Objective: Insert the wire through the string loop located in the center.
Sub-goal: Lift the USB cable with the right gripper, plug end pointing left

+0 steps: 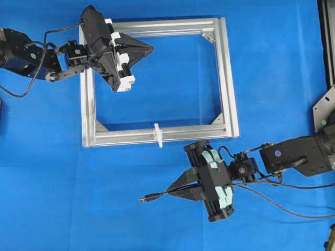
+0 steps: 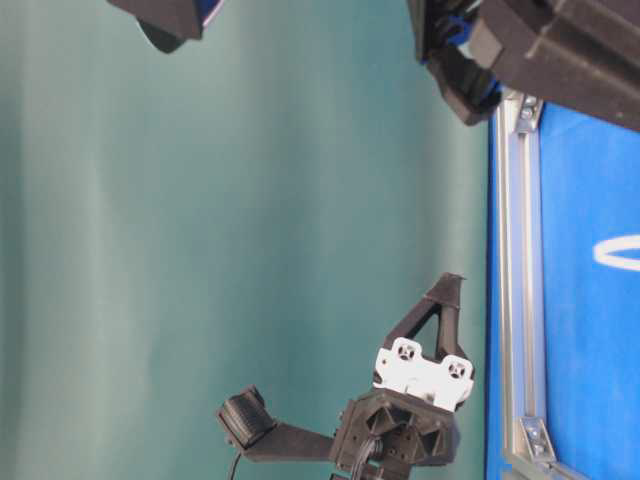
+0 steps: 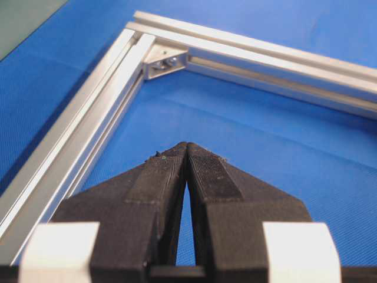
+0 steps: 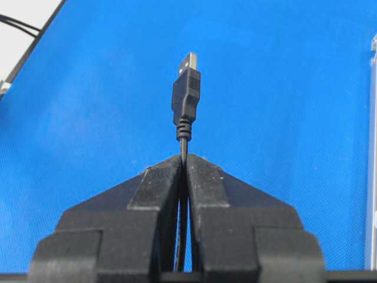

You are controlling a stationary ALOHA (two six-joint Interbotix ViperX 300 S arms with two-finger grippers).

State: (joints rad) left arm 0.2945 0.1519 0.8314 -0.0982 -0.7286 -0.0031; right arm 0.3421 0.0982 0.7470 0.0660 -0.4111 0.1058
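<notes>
No readable text, label, brand, number or sign appears anywhere.

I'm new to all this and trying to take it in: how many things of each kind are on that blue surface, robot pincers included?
Robot pincers: 2, the left pincer shut on nothing, the right pincer shut on the wire
Silver frame: 1
White string loop on the frame's near bar: 1
Black wire with a USB plug: 1
Total: 5

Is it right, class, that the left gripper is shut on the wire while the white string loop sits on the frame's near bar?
No: the right gripper is shut on the wire, as the right wrist view shows. The left gripper is shut on nothing. The string loop does sit on that frame bar.
</notes>
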